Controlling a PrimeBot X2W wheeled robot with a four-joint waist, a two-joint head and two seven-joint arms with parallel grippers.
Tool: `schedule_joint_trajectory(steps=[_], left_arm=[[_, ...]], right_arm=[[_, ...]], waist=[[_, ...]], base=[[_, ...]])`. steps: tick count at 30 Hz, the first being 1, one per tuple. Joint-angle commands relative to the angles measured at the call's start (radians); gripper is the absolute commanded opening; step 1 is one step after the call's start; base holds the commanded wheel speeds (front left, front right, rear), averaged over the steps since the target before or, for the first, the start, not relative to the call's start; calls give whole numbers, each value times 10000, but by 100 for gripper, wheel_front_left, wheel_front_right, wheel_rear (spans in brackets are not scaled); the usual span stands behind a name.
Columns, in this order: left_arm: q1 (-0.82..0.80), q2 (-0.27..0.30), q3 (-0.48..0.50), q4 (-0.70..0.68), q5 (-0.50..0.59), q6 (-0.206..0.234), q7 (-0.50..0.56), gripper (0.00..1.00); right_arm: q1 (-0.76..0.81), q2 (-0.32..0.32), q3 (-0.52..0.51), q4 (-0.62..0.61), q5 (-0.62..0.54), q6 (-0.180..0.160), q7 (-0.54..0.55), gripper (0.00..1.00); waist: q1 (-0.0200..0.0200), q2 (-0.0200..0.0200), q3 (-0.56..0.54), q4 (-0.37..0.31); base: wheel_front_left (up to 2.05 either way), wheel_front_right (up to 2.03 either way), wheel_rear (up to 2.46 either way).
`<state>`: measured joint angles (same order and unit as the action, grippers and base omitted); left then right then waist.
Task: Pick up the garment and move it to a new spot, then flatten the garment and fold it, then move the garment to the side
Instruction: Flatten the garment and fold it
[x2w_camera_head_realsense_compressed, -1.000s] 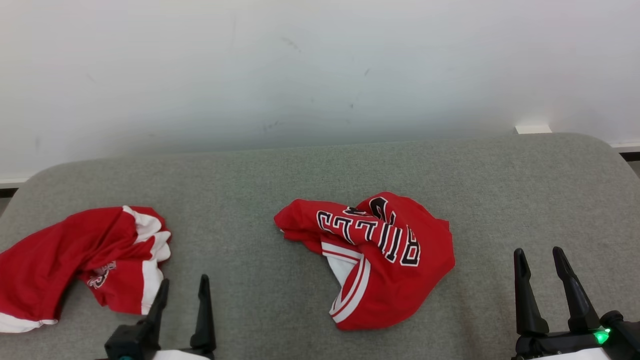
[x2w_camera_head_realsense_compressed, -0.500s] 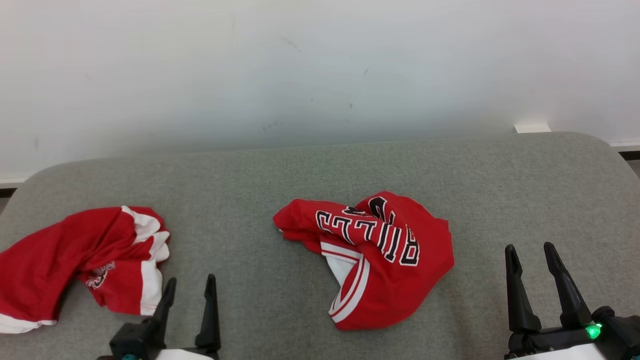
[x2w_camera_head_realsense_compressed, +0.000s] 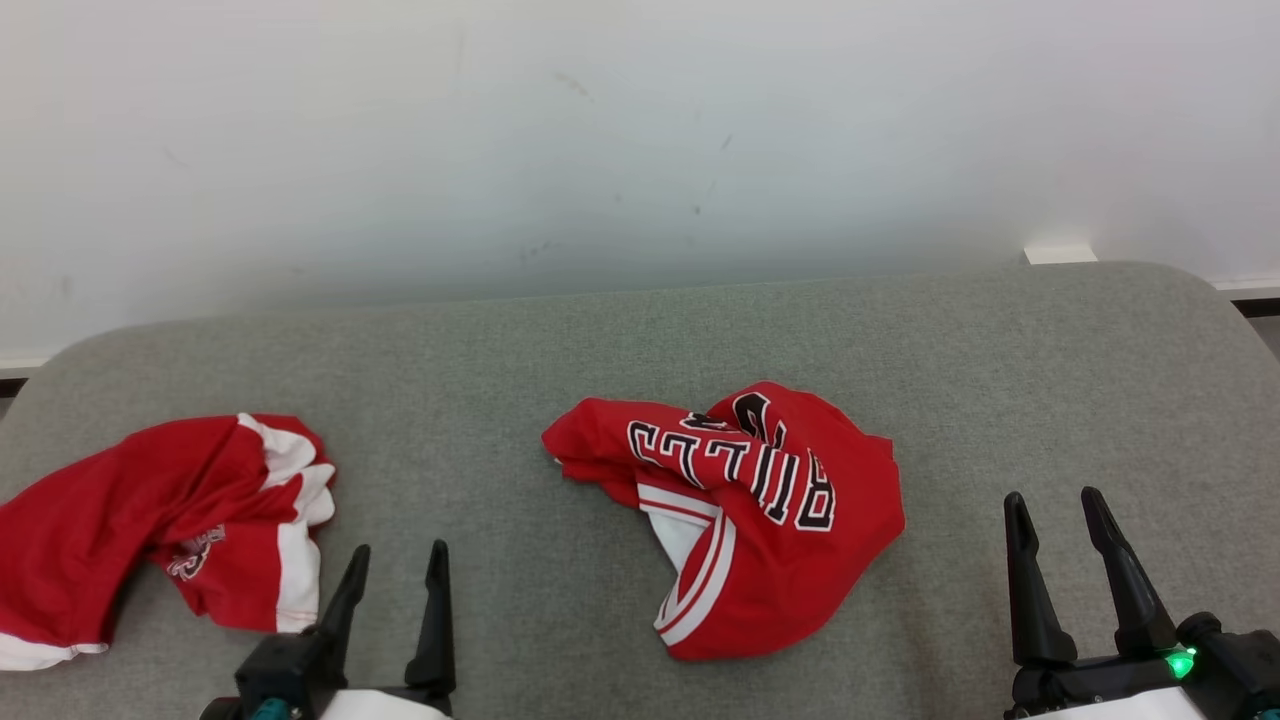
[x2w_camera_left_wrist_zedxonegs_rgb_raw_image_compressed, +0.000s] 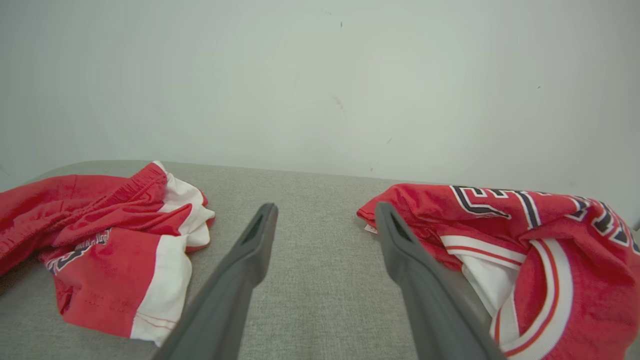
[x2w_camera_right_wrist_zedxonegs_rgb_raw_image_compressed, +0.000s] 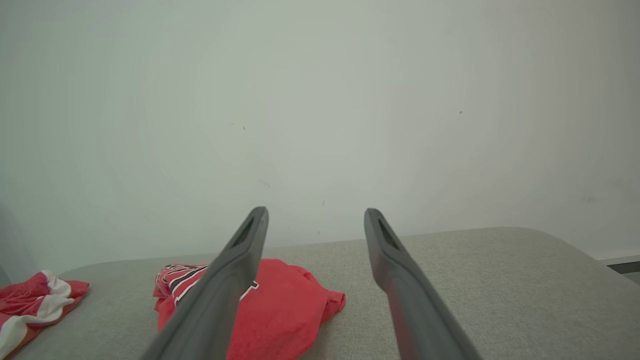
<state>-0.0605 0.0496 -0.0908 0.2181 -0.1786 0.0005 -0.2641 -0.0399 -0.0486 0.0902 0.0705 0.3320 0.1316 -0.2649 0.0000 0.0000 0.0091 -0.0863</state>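
Observation:
A crumpled red garment (x2w_camera_head_realsense_compressed: 770, 530) with black-and-white lettering and white trim lies in the middle of the grey padded surface (x2w_camera_head_realsense_compressed: 600, 350). It also shows at the right of the left wrist view (x2w_camera_left_wrist_zedxonegs_rgb_raw_image_compressed: 550, 240) and low in the right wrist view (x2w_camera_right_wrist_zedxonegs_rgb_raw_image_compressed: 285, 305). My left gripper (x2w_camera_head_realsense_compressed: 398, 548) stands open at the lower left, short of the garment and to its left; its fingers (x2w_camera_left_wrist_zedxonegs_rgb_raw_image_compressed: 250, 250) hold nothing. My right gripper (x2w_camera_head_realsense_compressed: 1052, 495) stands open at the lower right, clear of the garment, with nothing between its fingers (x2w_camera_right_wrist_zedxonegs_rgb_raw_image_compressed: 395, 270).
A second red-and-white garment (x2w_camera_head_realsense_compressed: 150, 520) lies bunched at the surface's left end (x2w_camera_left_wrist_zedxonegs_rgb_raw_image_compressed: 100, 235), just left of my left gripper. A white wall (x2w_camera_head_realsense_compressed: 640, 140) rises behind the surface. A small white block (x2w_camera_head_realsense_compressed: 1060, 253) sits at the back right.
My left gripper has drifted to the right and my right gripper a little to the left, both still open. Neither garment has moved.

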Motion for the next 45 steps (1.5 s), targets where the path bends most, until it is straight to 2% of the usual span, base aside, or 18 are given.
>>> schedule_joint_trajectory(steps=[1, 7, 11, 17, 21, 36, 37, 38, 39, 45], left_arm=[[-65, 21, -11, 13, -34, 38, -5, 100], [-168, 20, -244, 29, -275, -60, -5, 100], [-284, 21, -679, 343, -929, -515, -5, 100], [-1040, 27, -1479, 1797, -1464, -844, 91, 100], [-1875, 31, -1909, 2855, -1745, -973, 627, 100], [-4684, 31, -2092, 6079, -3141, -1268, 2073, 100], [-4778, 31, -2157, 6222, -3181, -1283, 2095, 93], [-4870, 32, -2203, 6346, -3261, -1301, 2068, 19], [-4948, 33, -2268, 6431, -3326, -1301, 1989, 0], [-5088, 94, -2838, 6416, -3797, -1309, 1604, 0]], right_arm=[[-113, -34, 5, 52, -40, -18, 9, 100], [-157, -34, 24, 81, -67, -18, 9, 100], [-214, -34, 48, 115, -79, -18, 9, 100], [-389, -34, 157, 156, -66, -18, 9, 100], [-538, -33, 240, 178, -23, -18, 9, 100], [-898, -36, 558, 234, 326, -18, 9, 100], [-911, -33, 569, 232, 340, -18, 9, 100], [-918, -34, 563, 231, 360, -18, 9, 100], [-922, -33, 556, 237, 367, -18, 9, 100], [-740, -36, 385, 297, 334, -18, 9, 100]], waist=[[0, 0, 2, -8], [0, 0, 33, -122], [0, 0, 106, -251], [0, 0, 263, -620], [0, 0, 394, -967], [0, 0, 1017, -2208], [0, 0, 1054, -2256], [0, 0, 1076, -2290], [0, 0, 1083, -2315], [0, 0, 882, -2245]], base=[[0, 0, 0], [0, 0, 0], [0, 0, 0], [0, 0, 0], [0, 0, 0], [0, 0, 0], [0, 0, 0], [0, 0, 0], [0, 0, 0], [0, 0, 0]])
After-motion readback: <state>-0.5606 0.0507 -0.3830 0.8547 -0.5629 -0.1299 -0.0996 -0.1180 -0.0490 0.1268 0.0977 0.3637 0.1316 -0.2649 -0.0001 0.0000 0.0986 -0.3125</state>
